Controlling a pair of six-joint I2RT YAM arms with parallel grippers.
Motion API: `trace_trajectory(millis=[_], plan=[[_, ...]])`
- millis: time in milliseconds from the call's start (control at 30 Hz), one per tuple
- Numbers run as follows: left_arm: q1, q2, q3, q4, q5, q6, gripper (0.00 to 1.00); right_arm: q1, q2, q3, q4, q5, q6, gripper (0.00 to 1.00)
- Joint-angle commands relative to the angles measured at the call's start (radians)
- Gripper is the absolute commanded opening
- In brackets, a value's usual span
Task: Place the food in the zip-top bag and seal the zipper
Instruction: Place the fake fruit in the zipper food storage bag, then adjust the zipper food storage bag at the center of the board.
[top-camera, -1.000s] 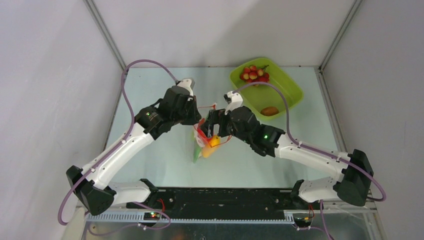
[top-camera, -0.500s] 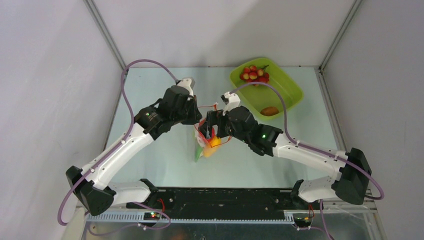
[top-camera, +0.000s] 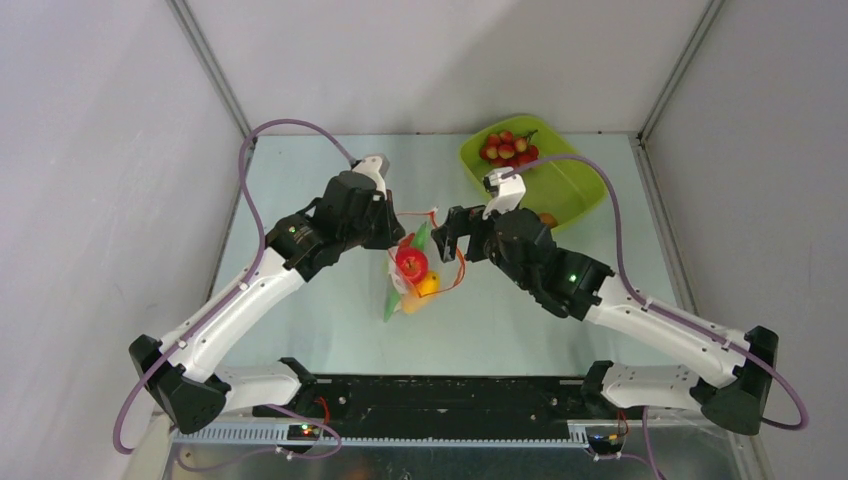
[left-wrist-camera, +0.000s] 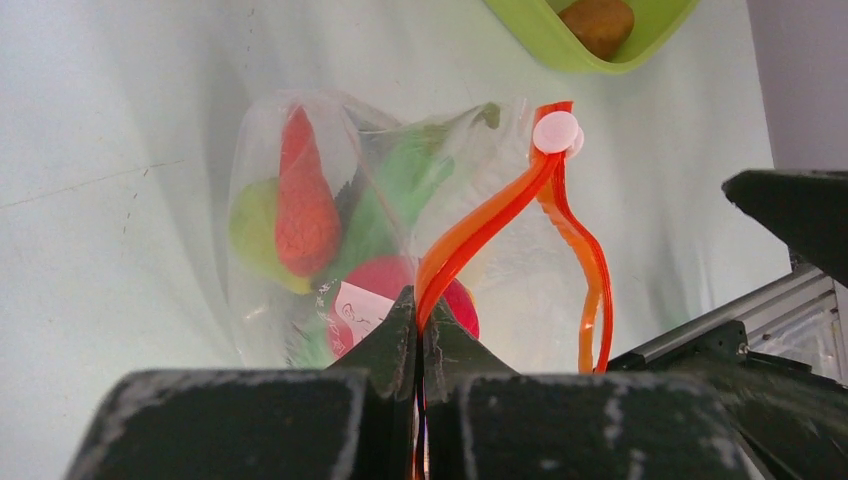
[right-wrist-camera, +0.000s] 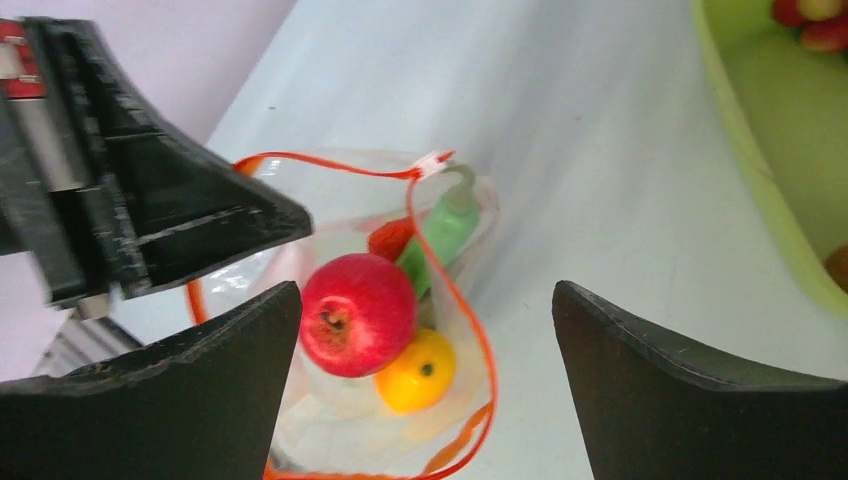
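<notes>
From above, the left gripper (top-camera: 396, 236) is clamped on the thin orange-red zipper strip (top-camera: 415, 214) of the clear plastic zip-top bag (top-camera: 400, 300), which lies mid-table between both arms. The right gripper (top-camera: 446, 237) is spread wide beside the bag's mouth, holding nothing. A lime-green plastic tray (top-camera: 585, 185) at the far right holds red toy grapes (top-camera: 508, 148).

At the left wrist, the closed fingers pinch the strip near one end. Its small white slider tab (left-wrist-camera: 556, 131) sits at the far end. An orange toy carrot (left-wrist-camera: 303, 200) and a yellow-green toy pear (left-wrist-camera: 252, 225) show through the plastic.

At the right wrist, the parted fingers frame the bag's open mouth. Inside it, a round red toy apple (right-wrist-camera: 358, 313) rests against a toy orange (right-wrist-camera: 415, 372).
</notes>
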Motion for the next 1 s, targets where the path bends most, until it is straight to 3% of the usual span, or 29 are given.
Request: trace_trajectory(millis=[0, 233, 300, 367, 400, 433, 467, 533, 767, 900, 967], plan=[[0.005, -0.022, 0.001, 0.063, 0.043, 0.004, 0.03, -0.027, 0.035, 0.027, -0.083, 0.061, -0.034, 0.99], [0.005, -0.023, 0.001, 0.066, 0.047, 0.009, 0.03, -0.062, 0.136, 0.027, -0.106, -0.023, -0.018, 0.91], [0.005, -0.024, -0.002, 0.069, 0.046, 0.010, 0.03, -0.065, 0.161, 0.027, -0.118, -0.021, -0.010, 0.79], [0.005, -0.026, -0.003, 0.072, 0.045, 0.016, 0.03, -0.069, 0.168, 0.027, -0.120, -0.022, -0.013, 0.52], [0.006, -0.025, -0.001, 0.068, 0.043, 0.020, 0.04, -0.069, 0.160, 0.027, -0.119, -0.020, -0.017, 0.32], [0.005, -0.023, 0.002, 0.063, 0.038, 0.027, 0.04, -0.069, 0.154, 0.027, -0.116, -0.010, -0.032, 0.22], [0.005, -0.016, 0.012, 0.046, 0.018, 0.031, 0.04, -0.069, 0.133, 0.027, -0.115, 0.000, -0.040, 0.05], [0.006, 0.005, 0.049, -0.008, -0.028, 0.044, 0.04, -0.068, 0.094, 0.027, -0.117, 0.047, -0.077, 0.00], [0.006, 0.075, 0.171, -0.179, -0.147, 0.139, 0.04, -0.075, -0.038, 0.027, -0.072, 0.110, -0.200, 0.00], [0.009, 0.078, 0.194, -0.222, -0.252, 0.157, 0.04, -0.090, -0.094, 0.026, -0.096, 0.148, -0.221, 0.00], [0.018, 0.070, 0.190, -0.211, -0.230, 0.159, 0.04, -0.096, -0.105, 0.027, -0.104, 0.111, -0.214, 0.00]])
